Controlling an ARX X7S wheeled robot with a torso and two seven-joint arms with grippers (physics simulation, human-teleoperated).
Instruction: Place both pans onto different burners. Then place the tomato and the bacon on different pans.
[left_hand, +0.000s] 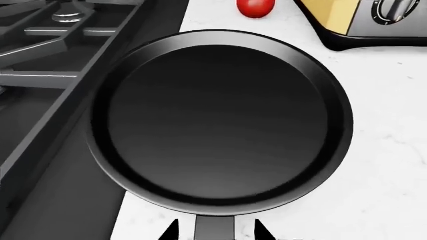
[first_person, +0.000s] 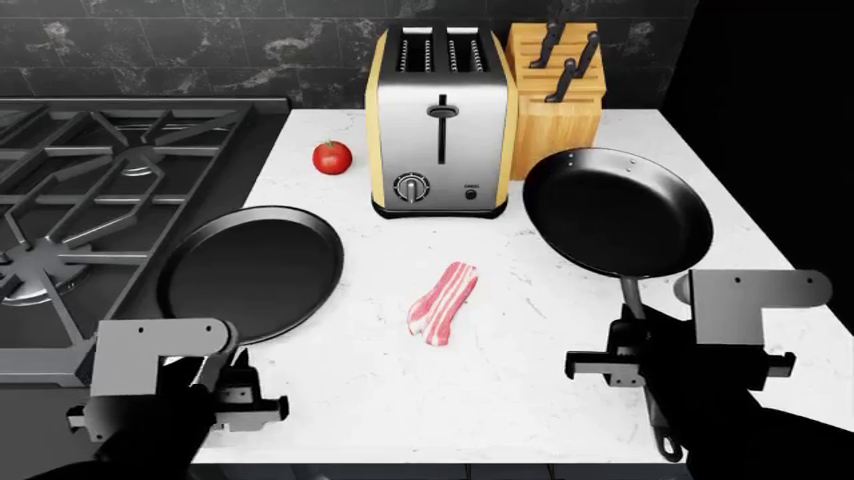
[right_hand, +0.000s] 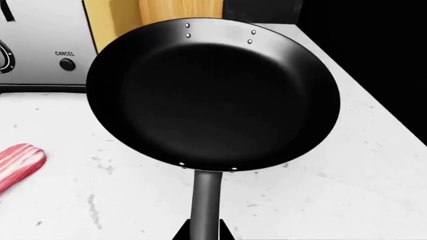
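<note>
right jaws (right_hand: 203, 235) clamping deep pan handle (right_hand: 205, 200)

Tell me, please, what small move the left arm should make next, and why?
Probably close the left gripper on the handle of the flat round black pan: its fingers straddle the handle with gaps either side, and the pan is not yet on a burner.

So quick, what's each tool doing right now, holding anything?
Left tool: astride the flat pan handle; whether it grips cannot be told.
Right tool: shut on the deep pan handle.
</note>
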